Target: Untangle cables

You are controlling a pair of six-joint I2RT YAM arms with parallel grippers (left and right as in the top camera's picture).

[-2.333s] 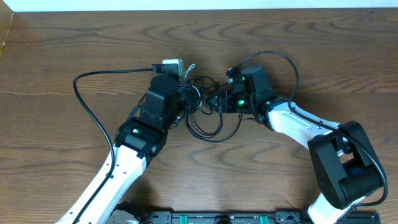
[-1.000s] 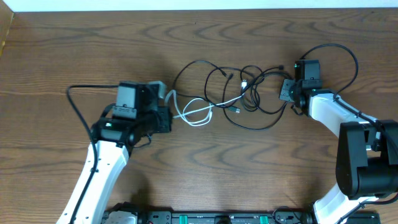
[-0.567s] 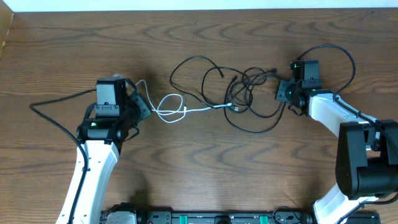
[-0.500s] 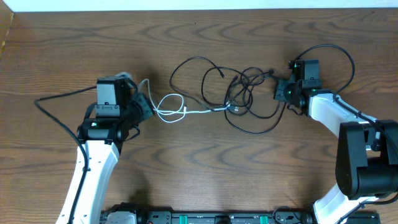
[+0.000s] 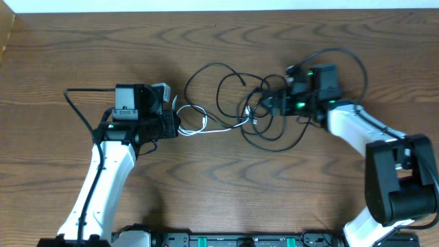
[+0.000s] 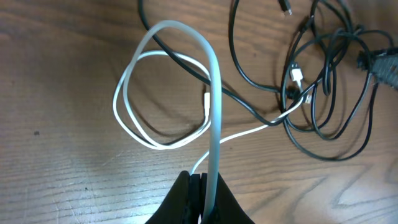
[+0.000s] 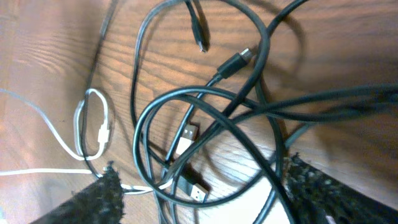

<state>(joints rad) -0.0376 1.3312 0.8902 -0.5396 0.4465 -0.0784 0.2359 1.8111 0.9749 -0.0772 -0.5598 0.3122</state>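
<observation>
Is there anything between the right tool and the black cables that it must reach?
Nothing visible does. The right tool is open directly over the black cables, and their loops lie between its fingers. The white cord runs into the knot, its plug end among the black loops.

The brown wood-grain table point(image 5: 219, 185) looks smooth and matt, the thin black cords point(image 7: 233, 62) on it glossy plastic, the thin white cord point(image 6: 214, 93) satiny.
</observation>
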